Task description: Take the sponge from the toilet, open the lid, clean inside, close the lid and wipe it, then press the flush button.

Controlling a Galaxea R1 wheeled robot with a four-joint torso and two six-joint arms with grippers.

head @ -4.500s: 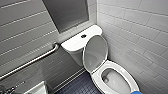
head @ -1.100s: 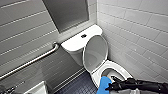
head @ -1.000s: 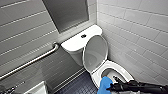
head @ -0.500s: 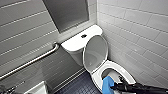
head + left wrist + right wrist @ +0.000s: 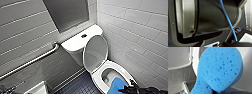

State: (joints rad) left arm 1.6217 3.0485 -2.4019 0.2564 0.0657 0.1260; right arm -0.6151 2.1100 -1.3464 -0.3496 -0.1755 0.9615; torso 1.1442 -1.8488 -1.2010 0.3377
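Tiled bathroom: R gripper point(image 5: 125, 89) holds sponge point(image 5: 115, 86) over toilet point(image 5: 99, 75), lid point(image 5: 96, 53) up.

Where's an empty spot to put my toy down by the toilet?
The tank top is bare on both sides of the flush button. The dark floor between toilet and wall looks free. The bowl is crowded: sponge and right gripper.

The sponge point(image 5: 220, 70) is soft blue foam, matt, its face pitted with small open pores. The toilet point(image 5: 98, 81) is glossy white ceramic. The lid point(image 5: 96, 51) shows a smooth greyish plastic underside with a dull sheen. The grab bar point(image 5: 32, 62) is shiny metal. The wall tiles point(image 5: 135, 32) look white and glazed, and the floor point(image 5: 77, 86) is dark, small-tiled and matt.
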